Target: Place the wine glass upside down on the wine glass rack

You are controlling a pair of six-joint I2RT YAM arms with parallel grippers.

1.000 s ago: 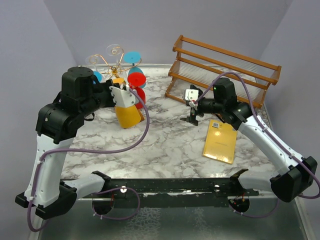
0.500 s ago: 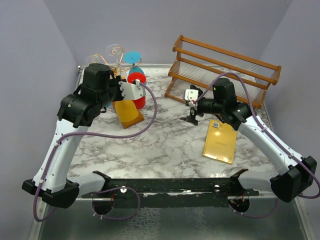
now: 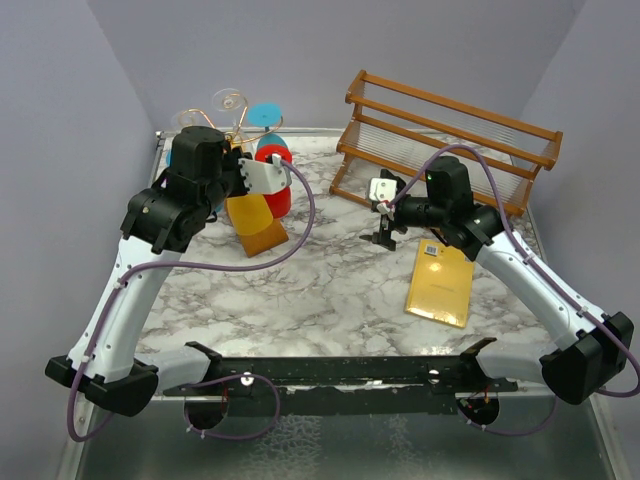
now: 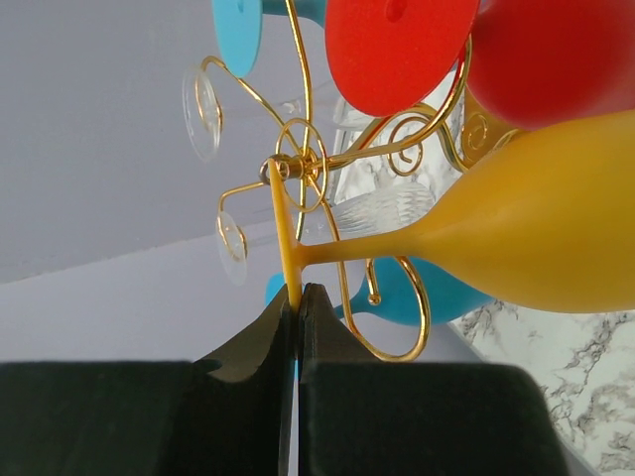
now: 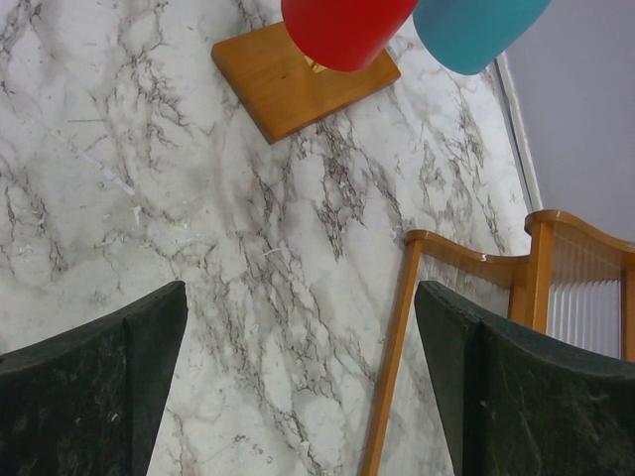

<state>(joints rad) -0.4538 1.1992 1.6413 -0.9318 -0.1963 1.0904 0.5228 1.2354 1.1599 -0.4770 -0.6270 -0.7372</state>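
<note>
My left gripper (image 3: 240, 190) is shut on the foot of a yellow wine glass (image 3: 256, 225), which hangs bowl-down just in front of the gold wire wine glass rack (image 3: 230, 108) at the back left. In the left wrist view the fingertips (image 4: 296, 297) pinch the thin yellow foot (image 4: 286, 233); the stem and bowl (image 4: 536, 238) run off to the right, close against the rack's curled arms (image 4: 308, 164). A red glass (image 3: 276, 178) and a blue glass (image 3: 265, 116) hang on the rack. My right gripper (image 3: 385, 232) is open and empty over the marble.
A large brown slatted wooden rack (image 3: 445, 135) stands at the back right. A flat yellow packet (image 3: 440, 283) lies under the right arm. The wire rack's wooden base (image 5: 298, 74) shows in the right wrist view. Clear glasses (image 4: 201, 111) hang on the rack's far arms.
My left arm has swung back and slightly down, carrying the yellow glass up against the wire rack. The right arm has not moved.
</note>
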